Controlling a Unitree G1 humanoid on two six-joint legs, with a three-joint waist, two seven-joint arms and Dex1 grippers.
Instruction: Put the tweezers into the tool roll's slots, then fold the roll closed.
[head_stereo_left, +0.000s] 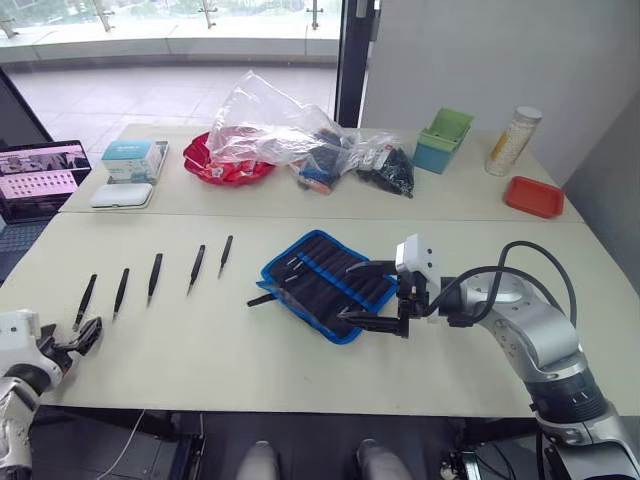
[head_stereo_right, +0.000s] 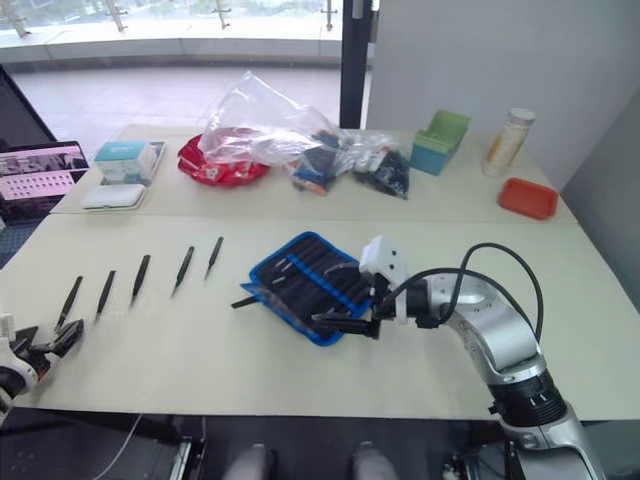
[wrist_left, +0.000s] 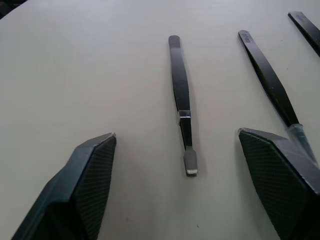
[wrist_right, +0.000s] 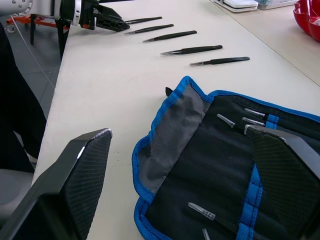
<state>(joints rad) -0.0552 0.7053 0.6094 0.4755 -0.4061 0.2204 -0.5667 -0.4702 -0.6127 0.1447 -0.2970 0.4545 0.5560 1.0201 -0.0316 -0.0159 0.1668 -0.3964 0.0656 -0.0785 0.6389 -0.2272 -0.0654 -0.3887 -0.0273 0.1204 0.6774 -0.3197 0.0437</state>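
Left arm: I have it low at the near left, forearm barely in.
Left gripper: fingers parted wide, pointing forward, down near the surface.
Right arm: I see the elbow bent and the forearm reaching inward to the left.
Right gripper: fingers spread wide, held level.

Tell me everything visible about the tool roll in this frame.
The tool roll is black fabric with bright blue edging. It lies open and flat on the front table, set at an angle. Rows of narrow pockets cross its inner face, with several silver tool tips showing. A black strap sticks out toward the tweezers. The open right pincer hovers at its near edge.
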